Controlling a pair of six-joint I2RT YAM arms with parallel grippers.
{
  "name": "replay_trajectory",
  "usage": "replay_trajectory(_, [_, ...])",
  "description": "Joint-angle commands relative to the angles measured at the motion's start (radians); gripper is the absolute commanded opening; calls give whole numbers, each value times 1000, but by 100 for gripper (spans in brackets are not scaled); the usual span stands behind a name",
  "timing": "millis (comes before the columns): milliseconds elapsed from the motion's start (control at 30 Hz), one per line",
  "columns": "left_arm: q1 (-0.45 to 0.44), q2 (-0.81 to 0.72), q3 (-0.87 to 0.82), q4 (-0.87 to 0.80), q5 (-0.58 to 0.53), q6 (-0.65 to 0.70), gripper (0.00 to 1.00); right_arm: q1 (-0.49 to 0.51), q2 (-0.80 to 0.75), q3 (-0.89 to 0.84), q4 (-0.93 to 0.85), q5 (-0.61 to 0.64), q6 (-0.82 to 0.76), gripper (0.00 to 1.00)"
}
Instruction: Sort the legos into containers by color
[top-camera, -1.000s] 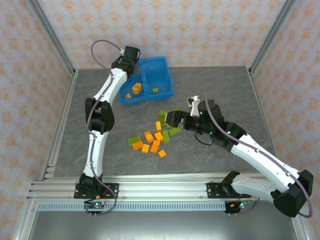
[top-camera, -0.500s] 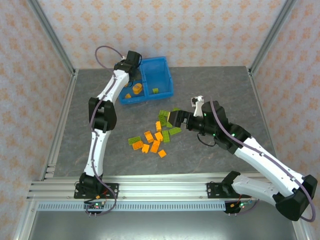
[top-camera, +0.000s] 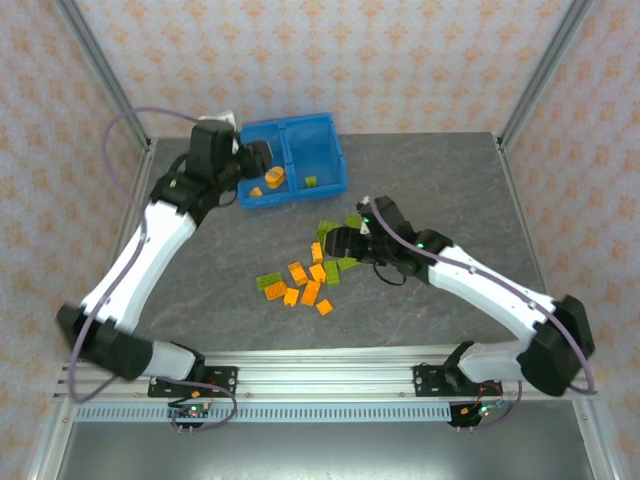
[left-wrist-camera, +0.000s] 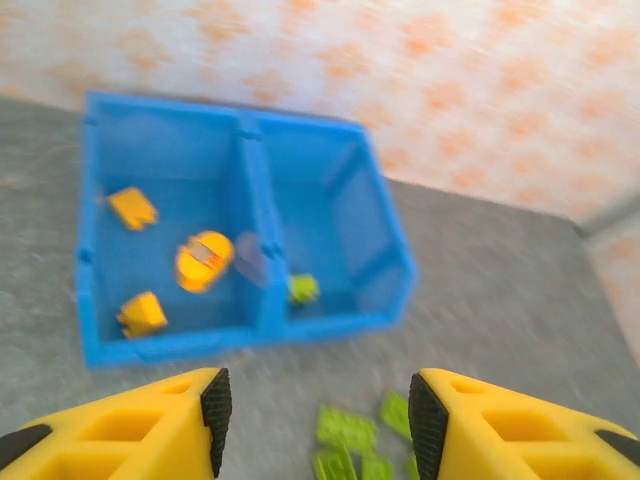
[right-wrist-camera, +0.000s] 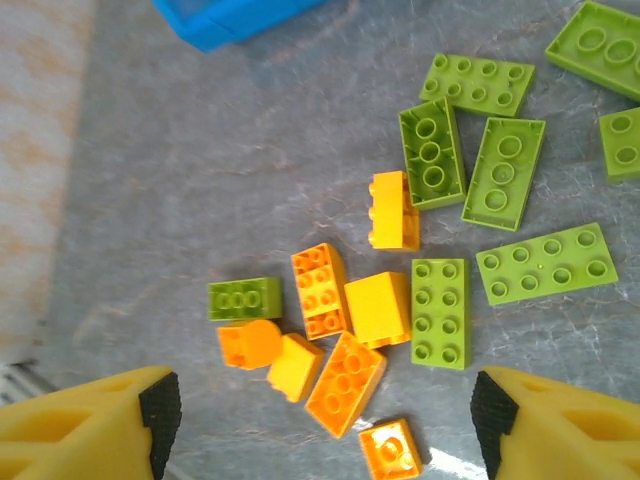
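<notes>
The blue bin (top-camera: 292, 198) stands at the back of the table, its two containers split by a divider (left-wrist-camera: 255, 230). Orange legos (left-wrist-camera: 203, 262) lie in the left container and one green lego (left-wrist-camera: 303, 289) in the right. Loose orange legos (top-camera: 310, 285) and green legos (top-camera: 335, 232) are scattered on the table's middle. My left gripper (top-camera: 256, 158) hovers at the bin's left side, open and empty (left-wrist-camera: 320, 425). My right gripper (top-camera: 340, 240) is over the pile, open (right-wrist-camera: 325, 420), with orange legos (right-wrist-camera: 345, 370) and a green lego (right-wrist-camera: 440, 310) below its jaws.
Metal frame posts (top-camera: 105, 80) and patterned walls close in the grey table (top-camera: 450, 180). A rail (top-camera: 300, 375) with both arm bases runs along the near edge. The bin's corner (right-wrist-camera: 230, 15) shows at the top of the right wrist view.
My left gripper has opened and risen at the bin's left side, the arm swinging left. My right gripper has moved closer over the pile, its jaws somewhat narrower.
</notes>
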Motion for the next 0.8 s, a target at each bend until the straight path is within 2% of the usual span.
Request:
replay_trajectory(0, [-18, -129, -129, -80, 115, 142, 60, 40, 121, 100, -60, 89, -44, 71])
replay_trajectory(67, [-20, -206, -169, -164, 245, 240, 69, 50, 214, 153, -74, 105, -42, 68])
replay_trajectory(200, [-26, -315, -254, -347, 537, 493, 95, 51, 378, 233, -75, 102, -19, 64])
replay_trajectory(233, [-30, -336, -285, -373, 571, 544, 99, 51, 414, 244, -68, 104, -10, 64])
replay_trajectory(400, [-52, -443, -427, -299, 573, 670, 100, 50, 523, 282, -56, 105, 25, 61])
replay_trajectory(567, [-52, -543, -532, -185, 607, 725, 100, 51, 582, 293, -42, 112, 46, 57])
replay_trajectory(633, [-51, -554, -551, -188, 612, 760, 100, 51, 604, 307, -42, 116, 44, 50])
replay_trajectory(767, [-51, -541, -545, -224, 593, 788, 100, 52, 648, 344, -42, 111, 44, 47])
